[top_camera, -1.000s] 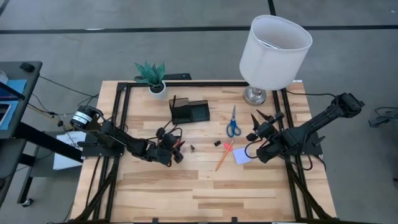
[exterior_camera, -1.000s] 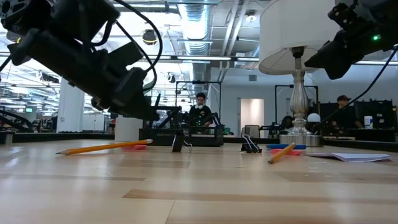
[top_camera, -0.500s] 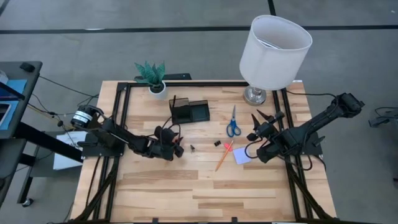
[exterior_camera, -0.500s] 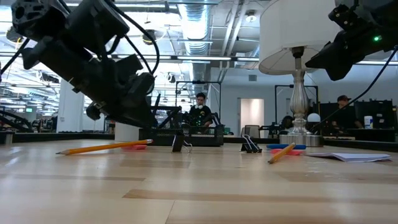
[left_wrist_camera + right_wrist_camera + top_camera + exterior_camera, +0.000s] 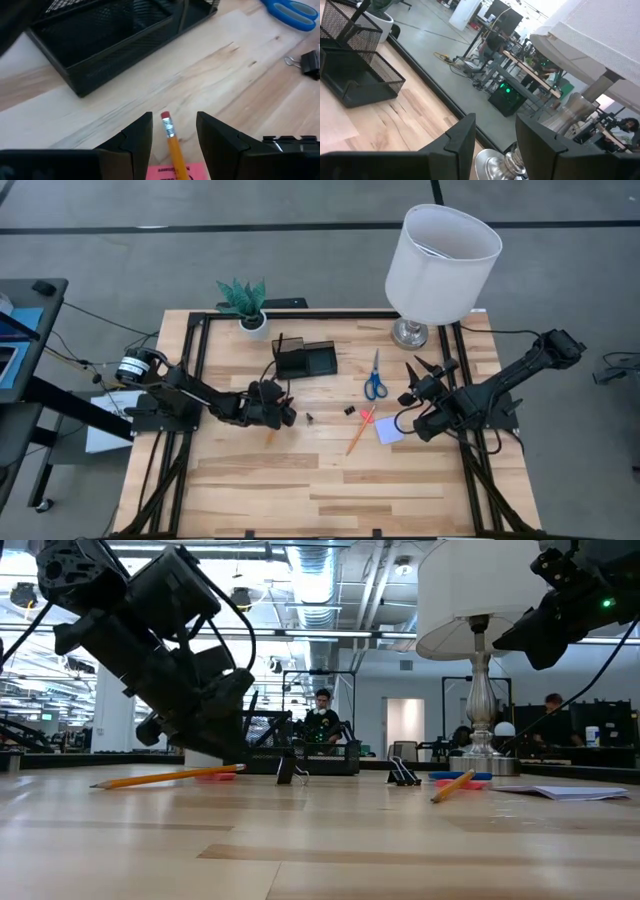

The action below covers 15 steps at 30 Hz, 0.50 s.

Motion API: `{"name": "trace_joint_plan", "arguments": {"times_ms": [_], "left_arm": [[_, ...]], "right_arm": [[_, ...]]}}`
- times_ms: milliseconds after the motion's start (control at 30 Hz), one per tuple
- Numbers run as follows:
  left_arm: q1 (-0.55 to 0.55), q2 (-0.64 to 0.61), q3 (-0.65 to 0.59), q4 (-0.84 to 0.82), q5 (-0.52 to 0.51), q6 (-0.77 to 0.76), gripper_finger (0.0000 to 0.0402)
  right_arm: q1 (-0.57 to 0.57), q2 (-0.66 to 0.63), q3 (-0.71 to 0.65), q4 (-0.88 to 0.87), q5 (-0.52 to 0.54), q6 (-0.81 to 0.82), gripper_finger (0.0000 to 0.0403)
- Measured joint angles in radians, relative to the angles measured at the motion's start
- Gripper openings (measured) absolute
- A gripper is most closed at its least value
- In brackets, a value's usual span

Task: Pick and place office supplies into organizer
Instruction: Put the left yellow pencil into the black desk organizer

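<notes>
I've got the left gripper spread astride an orange pencil, probably ungrasped; next clench, lift to the organizer; right gripper waits parted.

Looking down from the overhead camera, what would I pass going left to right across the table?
Left gripper → black organizer → small black clip → blue-handled scissors → lamp → right arm.

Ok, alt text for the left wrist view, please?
The left tool hangs open over an orange pencil whose eraser end lies between its fingers, above a pink eraser. Beyond stand the black mesh organizer, blue scissors and a black clip.
</notes>
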Motion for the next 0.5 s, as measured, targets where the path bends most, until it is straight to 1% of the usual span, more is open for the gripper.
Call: {"name": "trace_joint_plan", "arguments": {"times_ms": [300, 500], "left_arm": [[0.025, 0.000, 0.000, 0.001, 0.048, -0.007, 0.0144], [0.026, 0.000, 0.000, 0.003, 0.052, -0.007, 0.0144]], "right_arm": [[0.000, 0.000, 0.000, 0.000, 0.000, 0.000, 0.0134], [0.000, 0.000, 0.000, 0.001, 0.000, 0.000, 0.0133]]}}
